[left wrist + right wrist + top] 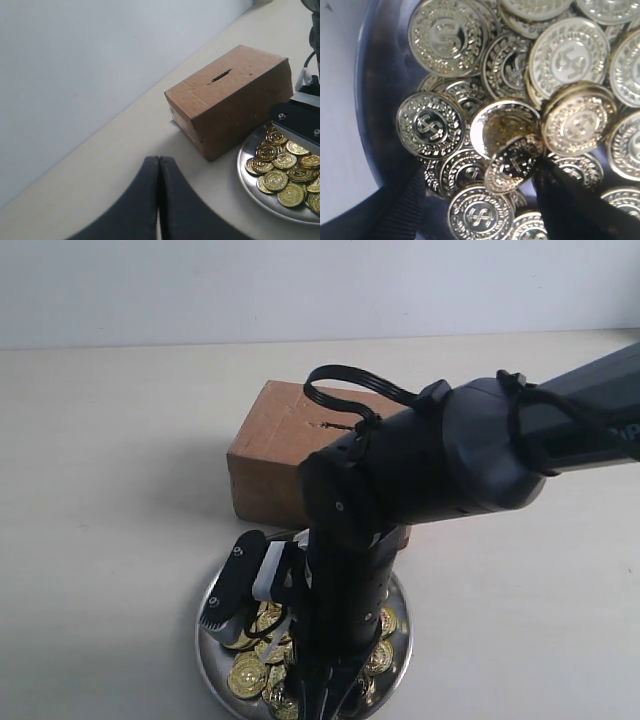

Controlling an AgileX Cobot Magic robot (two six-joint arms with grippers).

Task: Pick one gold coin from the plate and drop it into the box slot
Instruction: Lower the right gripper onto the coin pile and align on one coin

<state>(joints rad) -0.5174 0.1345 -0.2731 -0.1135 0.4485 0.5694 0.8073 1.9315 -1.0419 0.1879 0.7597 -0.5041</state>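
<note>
The silver plate holds a heap of gold coins just in front of the brown cardboard box. The box slot is a dark slit in the box's top face, also visible as the box slot in the left wrist view. My right gripper is lowered into the plate and stands open. Its fingers straddle several coins, and one tilted coin leans by one finger. My left gripper is shut on nothing, over bare table beside the box.
The right arm reaches in from the right, crosses above the box and hides much of the plate. Pale tabletop surrounds box and plate. A white wall runs behind the table.
</note>
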